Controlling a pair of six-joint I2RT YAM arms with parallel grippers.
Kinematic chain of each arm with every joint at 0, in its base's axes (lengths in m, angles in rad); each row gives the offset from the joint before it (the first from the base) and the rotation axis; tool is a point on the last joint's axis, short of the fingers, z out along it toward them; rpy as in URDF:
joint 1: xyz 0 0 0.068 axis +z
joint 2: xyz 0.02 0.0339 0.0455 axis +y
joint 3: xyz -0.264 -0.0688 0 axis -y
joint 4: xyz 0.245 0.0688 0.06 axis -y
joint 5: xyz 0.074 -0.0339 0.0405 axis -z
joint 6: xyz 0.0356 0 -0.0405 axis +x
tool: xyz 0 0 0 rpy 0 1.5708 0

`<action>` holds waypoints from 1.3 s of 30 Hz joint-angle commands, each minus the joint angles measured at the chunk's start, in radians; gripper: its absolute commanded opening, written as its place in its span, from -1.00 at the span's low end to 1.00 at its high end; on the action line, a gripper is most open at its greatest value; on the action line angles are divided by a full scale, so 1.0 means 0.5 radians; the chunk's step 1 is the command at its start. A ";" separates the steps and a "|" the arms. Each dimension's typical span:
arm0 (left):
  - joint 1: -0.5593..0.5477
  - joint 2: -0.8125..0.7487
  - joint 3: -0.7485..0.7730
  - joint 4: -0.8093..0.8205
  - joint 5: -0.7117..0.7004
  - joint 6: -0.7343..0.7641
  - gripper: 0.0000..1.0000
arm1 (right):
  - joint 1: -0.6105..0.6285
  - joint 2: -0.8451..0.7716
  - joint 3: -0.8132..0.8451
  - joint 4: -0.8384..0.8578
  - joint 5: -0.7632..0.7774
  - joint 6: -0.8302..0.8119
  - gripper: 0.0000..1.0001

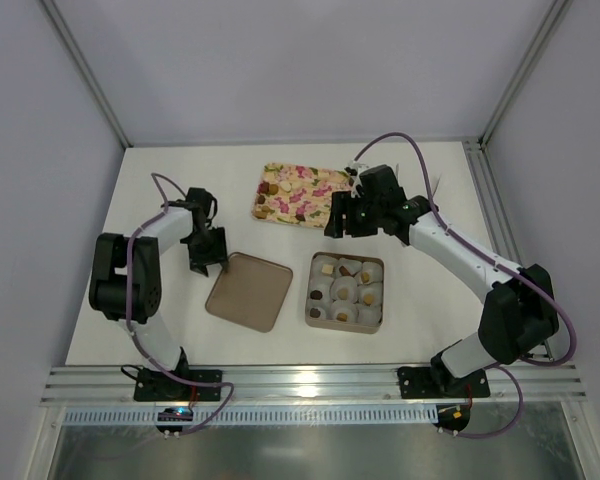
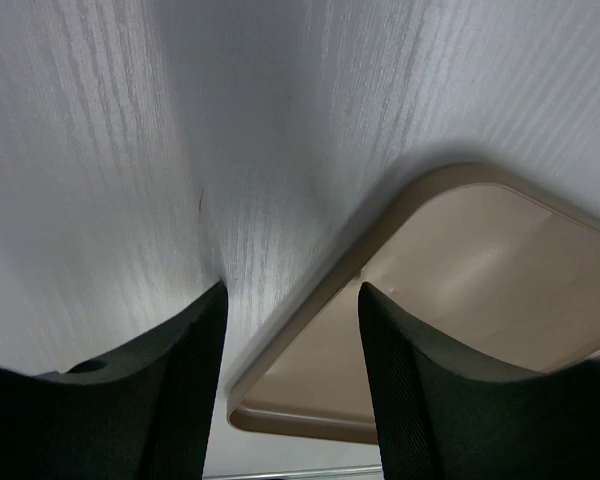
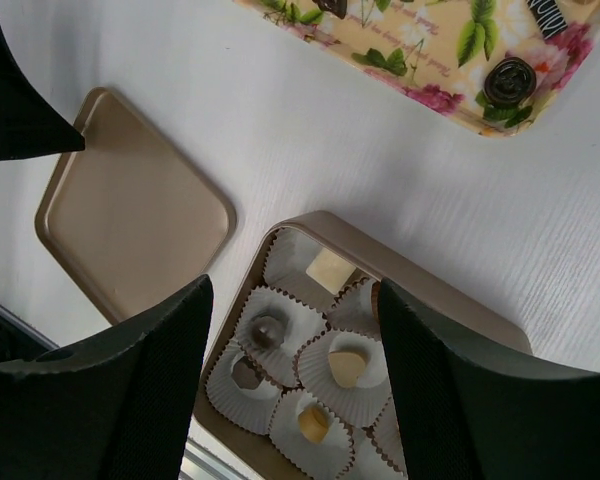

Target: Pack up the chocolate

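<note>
Near the table's middle, chocolate is seated in paper cups inside a tan box; more pieces are left on the flowered tray at its 12 o'clock. The right claw is held open between tray and box. The left claw, likewise spread and empty, is poised at the edge of the lid, at the box's 9 o'clock.

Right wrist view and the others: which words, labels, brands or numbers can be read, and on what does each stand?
Floral tray: thin script among the flowers, too small to read.
Dark chocolate piece at the picture's top edge: pale letters, cut off and blurred, not readable.
Box and lid: no text visible.
</note>
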 commanded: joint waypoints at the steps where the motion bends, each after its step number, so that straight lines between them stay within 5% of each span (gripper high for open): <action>1: 0.023 0.088 0.080 0.068 0.124 0.071 0.07 | 0.016 -0.073 -0.003 0.110 -0.047 0.013 0.36; 5: 0.023 0.199 0.105 0.071 0.133 0.077 -0.16 | 0.029 -0.061 0.003 0.116 -0.066 0.007 0.36; 12: 0.020 0.267 0.114 0.084 0.130 0.102 -0.99 | 0.050 -0.021 0.009 0.159 -0.093 0.001 0.36; 24: 0.066 0.116 0.148 0.010 0.437 0.132 -1.00 | 0.151 0.325 0.270 0.196 -0.369 -0.048 0.36; 39: 0.191 -0.025 0.163 0.001 0.633 0.117 -0.99 | 0.234 0.905 0.850 -0.084 -0.324 -0.149 0.35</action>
